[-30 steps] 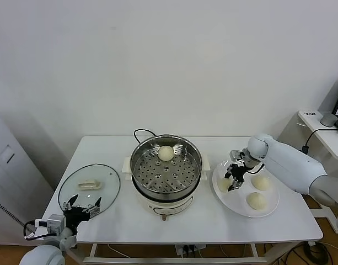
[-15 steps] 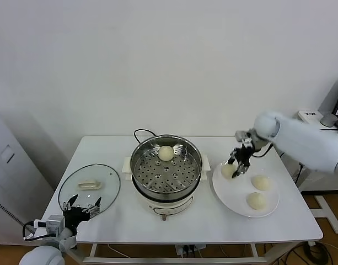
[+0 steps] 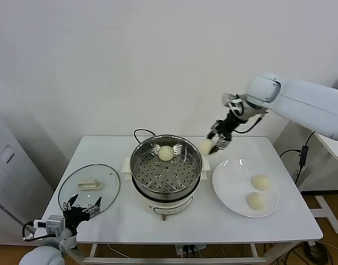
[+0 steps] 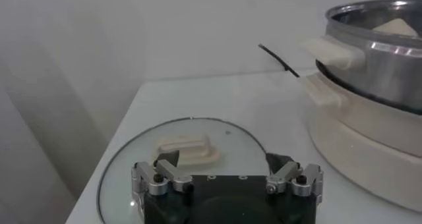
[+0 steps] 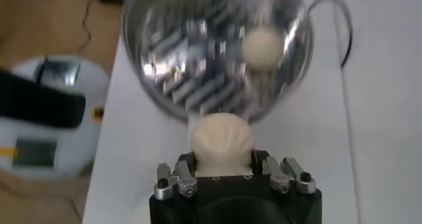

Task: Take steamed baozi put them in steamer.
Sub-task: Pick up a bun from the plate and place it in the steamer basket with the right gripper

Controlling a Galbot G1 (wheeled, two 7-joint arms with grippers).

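The right hand (image 3: 213, 142) is hanging in the air above the desk (image 3: 119, 221), just beside the right rim of the steamer (image 3: 166, 171) and between it and the white plate (image 3: 232, 190). Its fingers are standing about half open, clamping one steamed baozi (image 3: 206, 146); the right wrist view is showing that bun (image 5: 221, 143) sitting between the fingers with the steamer's open mouth (image 5: 198, 41) beyond it.

A second baozi (image 3: 166, 153) is lying on the perforated tray inside the steamer, toward the far wall. Two more baozi are lying on the right half of the plate, one (image 3: 261, 182) farther back and one (image 3: 256, 201) nearer the front edge, close together but apart.

The left hand (image 3: 80, 210) is resting low at the front left corner of the desk with its fingers spread wide and gripping nothing. The left wrist view is showing it (image 4: 227, 179) just over the near edge of the glass lid (image 3: 89, 186), which is lying flat on the desk to the left of the steamer, cream handle upward.
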